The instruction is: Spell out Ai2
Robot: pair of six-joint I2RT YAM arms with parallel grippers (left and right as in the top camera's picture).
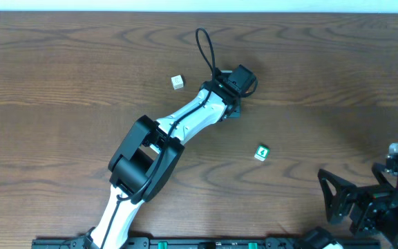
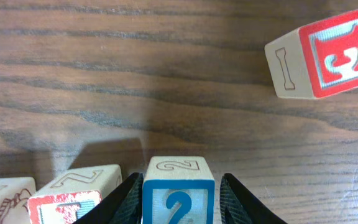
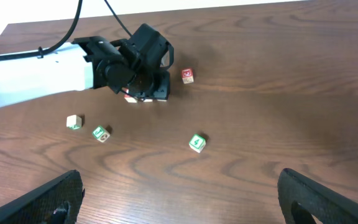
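In the left wrist view my left gripper [image 2: 180, 179] straddles a blue "2" block [image 2: 179, 198] that rests on the table. The left finger is against the block and a thin gap shows at the right finger. Just left of it stand a red-faced block [image 2: 79, 190] and another block [image 2: 2, 196] in a row. A red block with an "I" on its side [image 2: 322, 56] lies ahead to the right. It also shows in the right wrist view. In the overhead view the left gripper [image 1: 232, 104] hides the row. My right gripper [image 3: 179, 199] is open and empty near the table's front right [image 1: 340, 197].
A green block [image 1: 261, 153] lies alone between the arms and also shows in the right wrist view [image 3: 197, 143]. Two more small green blocks [image 3: 74, 122] [image 3: 101, 133] lie beside the left arm. A black cable [image 1: 206, 52] loops behind the left wrist.
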